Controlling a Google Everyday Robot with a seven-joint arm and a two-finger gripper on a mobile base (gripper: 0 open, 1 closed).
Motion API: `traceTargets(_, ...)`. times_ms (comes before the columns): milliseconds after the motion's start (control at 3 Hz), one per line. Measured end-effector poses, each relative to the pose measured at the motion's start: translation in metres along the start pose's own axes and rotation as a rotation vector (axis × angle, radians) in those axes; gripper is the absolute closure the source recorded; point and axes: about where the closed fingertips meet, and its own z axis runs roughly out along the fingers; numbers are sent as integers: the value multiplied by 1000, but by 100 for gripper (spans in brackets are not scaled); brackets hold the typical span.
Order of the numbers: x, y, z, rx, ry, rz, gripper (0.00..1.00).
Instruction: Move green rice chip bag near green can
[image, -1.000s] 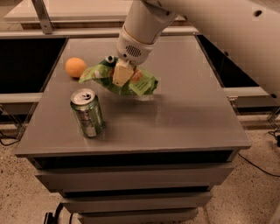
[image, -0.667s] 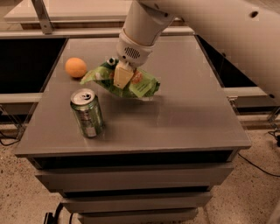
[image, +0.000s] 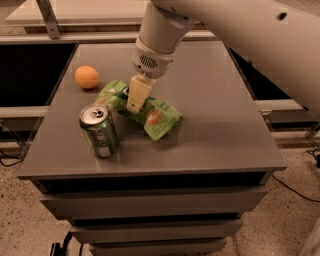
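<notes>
The green rice chip bag (image: 159, 118) is a crinkly light-green bag lying slantwise at the middle left of the grey table top (image: 220, 115). Its left end is right behind the green can (image: 100, 132), which stands upright near the front left with its silver top showing. My gripper (image: 135, 104) comes down from the white arm above, and its cream fingers (image: 138, 92) are letting go of the middle of the bag. The bag's right end touches or nearly touches the table. The part of the bag under the fingers is hidden.
A round orange fruit (image: 87, 77) lies at the back left of the table, behind the bag and can. The table's edges drop off on all sides, with drawers below the front edge. A lighter counter and a metal post stand behind.
My gripper has opened and let the bag down, bringing it closer to the can. The can and the orange have not moved.
</notes>
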Motion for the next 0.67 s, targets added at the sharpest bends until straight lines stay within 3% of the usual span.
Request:
traceTargets(333,11,-8,-7,-3,23,52,0)
traceTargets(667,11,-8,-7,-3,23,51,0)
